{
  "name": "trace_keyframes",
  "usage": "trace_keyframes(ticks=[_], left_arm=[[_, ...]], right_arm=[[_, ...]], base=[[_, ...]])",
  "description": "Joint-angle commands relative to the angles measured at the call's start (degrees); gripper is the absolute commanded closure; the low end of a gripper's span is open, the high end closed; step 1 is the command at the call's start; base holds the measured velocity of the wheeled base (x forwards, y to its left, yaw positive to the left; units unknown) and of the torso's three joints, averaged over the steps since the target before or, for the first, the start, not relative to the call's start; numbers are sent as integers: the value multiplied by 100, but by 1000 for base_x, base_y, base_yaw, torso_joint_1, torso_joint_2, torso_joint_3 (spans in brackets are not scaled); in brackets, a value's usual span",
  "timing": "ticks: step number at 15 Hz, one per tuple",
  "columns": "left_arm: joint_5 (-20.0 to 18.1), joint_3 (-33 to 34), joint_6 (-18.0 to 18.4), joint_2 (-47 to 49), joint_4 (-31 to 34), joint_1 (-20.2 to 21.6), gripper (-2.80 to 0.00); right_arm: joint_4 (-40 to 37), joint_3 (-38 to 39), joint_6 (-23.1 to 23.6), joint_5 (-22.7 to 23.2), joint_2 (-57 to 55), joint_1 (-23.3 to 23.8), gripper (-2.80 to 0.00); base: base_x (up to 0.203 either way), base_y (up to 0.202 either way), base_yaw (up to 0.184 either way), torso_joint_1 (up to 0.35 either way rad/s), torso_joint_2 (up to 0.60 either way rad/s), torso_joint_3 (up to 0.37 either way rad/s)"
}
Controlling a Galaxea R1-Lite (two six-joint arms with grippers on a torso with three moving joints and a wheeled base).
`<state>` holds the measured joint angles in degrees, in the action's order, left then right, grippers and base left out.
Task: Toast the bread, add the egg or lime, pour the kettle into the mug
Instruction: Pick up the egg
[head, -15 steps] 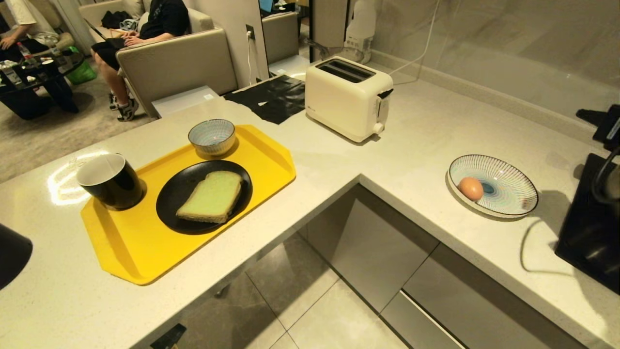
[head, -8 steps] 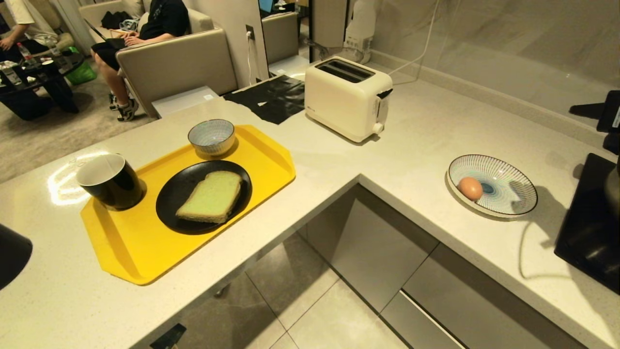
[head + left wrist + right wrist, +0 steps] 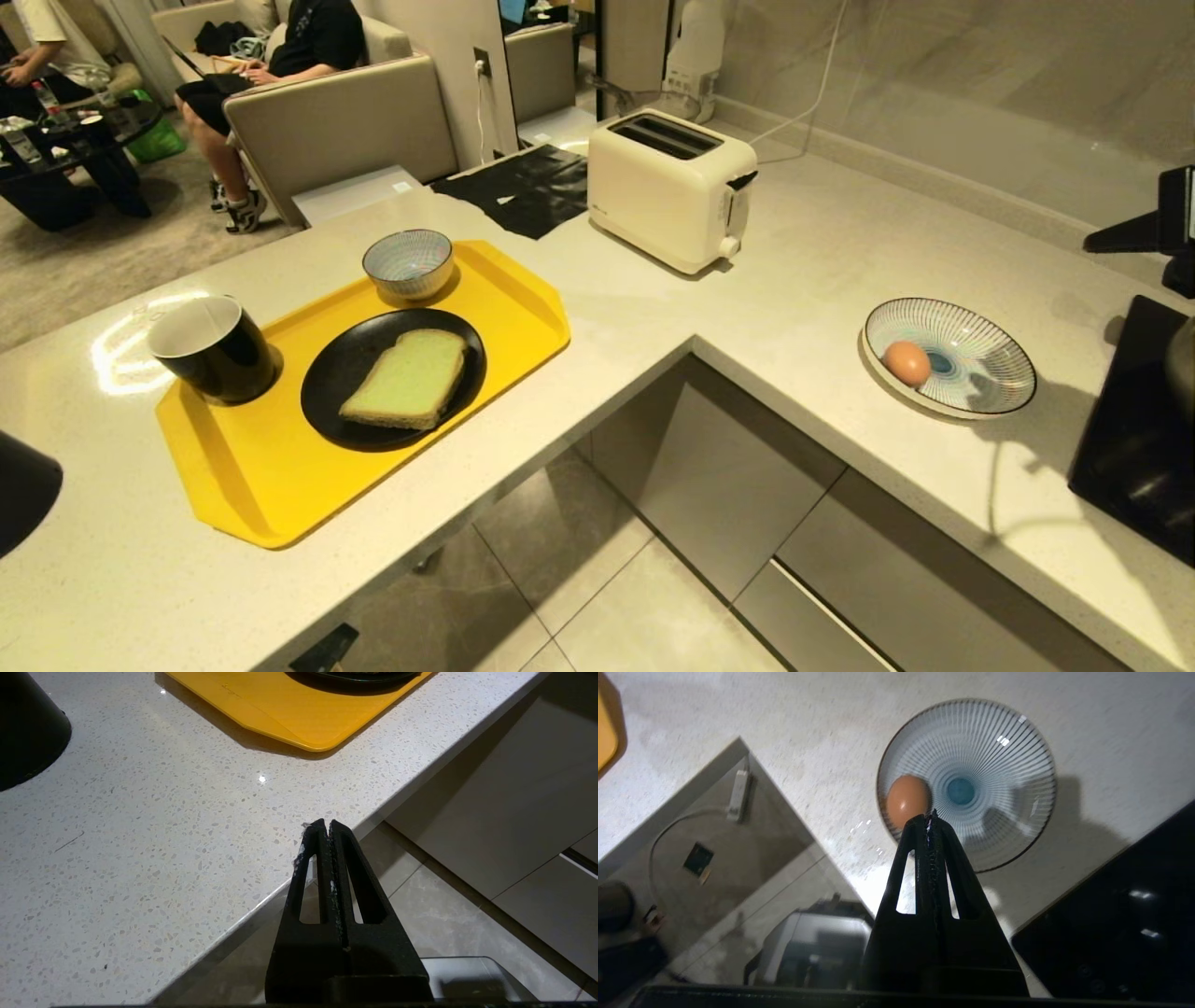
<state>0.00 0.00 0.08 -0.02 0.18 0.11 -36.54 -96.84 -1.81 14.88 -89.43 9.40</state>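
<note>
Warm, fairly dim light is being cast from above. Glare is being thrown on the counter (image 3: 812, 271) beside the mug (image 3: 211, 347). A soft shadow is being laid past the striped plate (image 3: 1008, 756). The right wrist view is being slightly blurred; straight edges are being bowed near the head view's borders.

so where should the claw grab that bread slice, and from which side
The bread lies flat on the black plate, so probably pinch its crust edges from above. Its long sides look like the narrower span, with the domed top pointing towards the striped bowl. The claws would need to open first.
</note>
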Motion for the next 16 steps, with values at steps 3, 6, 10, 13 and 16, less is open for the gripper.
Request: trace_keyframes(ticks=[3,6,10,13,16], left_arm=[[0,0,0,2,-1,6,0],[0,0,0,-6,-1,4,0],[0,0,0,-6,-1,7,0],[0,0,0,-6,-1,-2,0],[0,0,0,1,1,5,0]], right_arm=[[-191,-188,-214,-536,-471,-400,0],[-163,-241,-232,-1039,-749,-493,0],[-135,-204,-216,-1188,-953,-611,0],[-17,-204,-215,-1294,-1054,-702,-280],[-11,-144,-207,-1286,-1147,-702,-280]], base=[[0,0,0,0,0,0],[0,0,0,0,0,0],[0,0,0,0,0,0],[0,0,0,0,0,0],[0,0,0,0,0,0]])
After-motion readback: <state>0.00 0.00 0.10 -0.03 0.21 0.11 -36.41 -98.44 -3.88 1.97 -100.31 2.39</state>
